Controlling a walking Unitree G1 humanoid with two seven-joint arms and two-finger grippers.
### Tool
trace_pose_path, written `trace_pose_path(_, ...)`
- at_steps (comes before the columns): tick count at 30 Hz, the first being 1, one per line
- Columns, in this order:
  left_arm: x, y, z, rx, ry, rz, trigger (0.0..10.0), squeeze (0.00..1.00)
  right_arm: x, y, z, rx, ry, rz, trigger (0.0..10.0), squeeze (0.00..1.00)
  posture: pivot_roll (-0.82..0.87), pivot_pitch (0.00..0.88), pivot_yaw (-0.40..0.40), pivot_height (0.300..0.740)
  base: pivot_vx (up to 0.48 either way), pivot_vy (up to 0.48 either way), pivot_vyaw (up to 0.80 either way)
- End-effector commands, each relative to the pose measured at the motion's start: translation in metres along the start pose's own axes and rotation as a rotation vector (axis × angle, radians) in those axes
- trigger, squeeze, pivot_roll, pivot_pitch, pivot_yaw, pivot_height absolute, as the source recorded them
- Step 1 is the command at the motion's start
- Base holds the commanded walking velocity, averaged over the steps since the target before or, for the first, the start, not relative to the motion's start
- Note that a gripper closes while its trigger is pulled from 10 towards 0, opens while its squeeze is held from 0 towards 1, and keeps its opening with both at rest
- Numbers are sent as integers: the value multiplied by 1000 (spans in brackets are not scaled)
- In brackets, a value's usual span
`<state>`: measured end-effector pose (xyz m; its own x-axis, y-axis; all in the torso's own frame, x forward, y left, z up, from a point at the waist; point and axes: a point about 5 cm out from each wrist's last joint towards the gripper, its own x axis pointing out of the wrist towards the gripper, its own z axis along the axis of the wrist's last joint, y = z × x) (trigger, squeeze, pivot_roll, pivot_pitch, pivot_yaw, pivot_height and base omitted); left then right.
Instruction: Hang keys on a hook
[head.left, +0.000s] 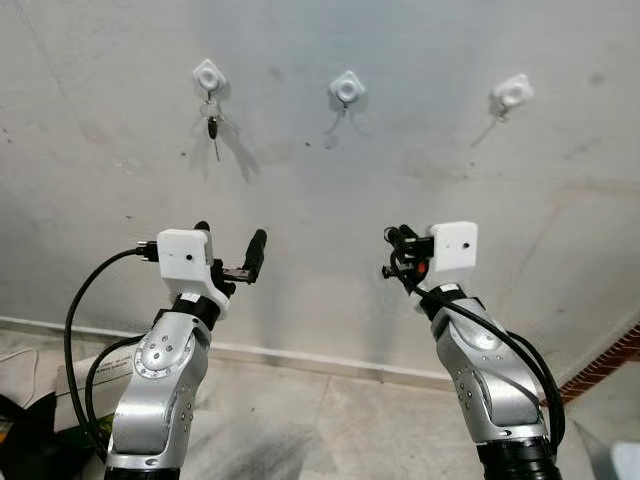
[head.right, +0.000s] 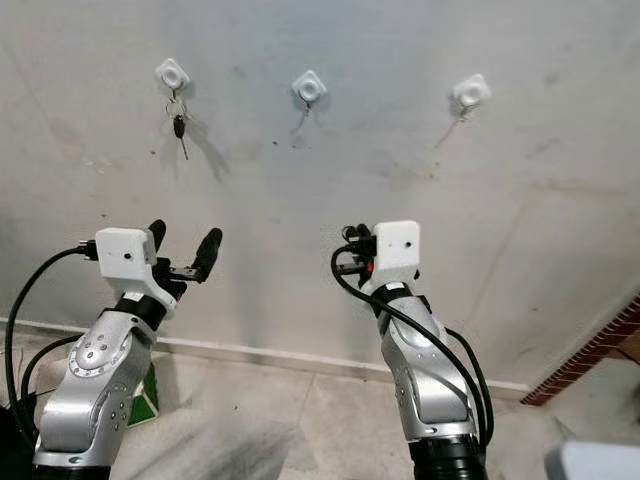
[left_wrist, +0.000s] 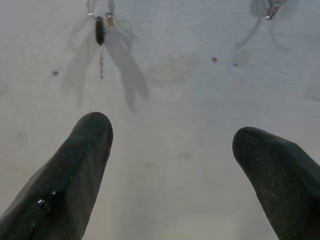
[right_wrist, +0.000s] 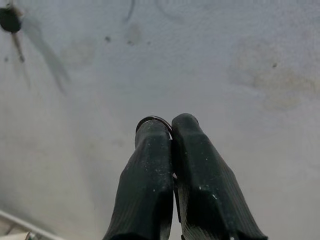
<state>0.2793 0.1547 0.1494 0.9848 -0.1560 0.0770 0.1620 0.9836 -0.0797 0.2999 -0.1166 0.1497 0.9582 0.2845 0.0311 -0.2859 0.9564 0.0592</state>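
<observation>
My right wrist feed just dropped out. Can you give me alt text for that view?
The right hand is shut, its two black fingers pressed together on a thin metal key ring that peeks out at the tips. Behind it is a stained grey wall, with a hanging key at one corner.

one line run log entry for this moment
stage: approach wall | left hook: keys hanging | middle hook: bare | right hook: bare | right hand: shut on key ring | left hand: open, holds nothing

White hooks (head.left: 346, 88), black-headed key (head.left: 212, 127), grey wall (head.left: 300, 190)
</observation>
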Motion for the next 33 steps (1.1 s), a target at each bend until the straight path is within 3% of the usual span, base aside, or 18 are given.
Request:
trace_pose_path(1,2,-5,2,-1,-10,-21,10000,0,-9,-7,1,-8,1,-3,10000,0,19,0,35,740,428,0,0)
trace_pose_path(12,3,-6,2,4,-4,-21,10000,0,-24,-4,-3,-11,32,29,10000,0,18,0,38,740,368,0,0)
trace_pose_path(21,-2,-1,-2,27,23,1,10000,0,-32,-7,-3,-20,39,24,10000,0,21,0,38,740,0,0,0)
trace_pose_path(33,-10,-16,17,196,-56,-124,10000,0,-43,3,12,-24,12,92,10000,0,25,0,50,740,0,0,0)
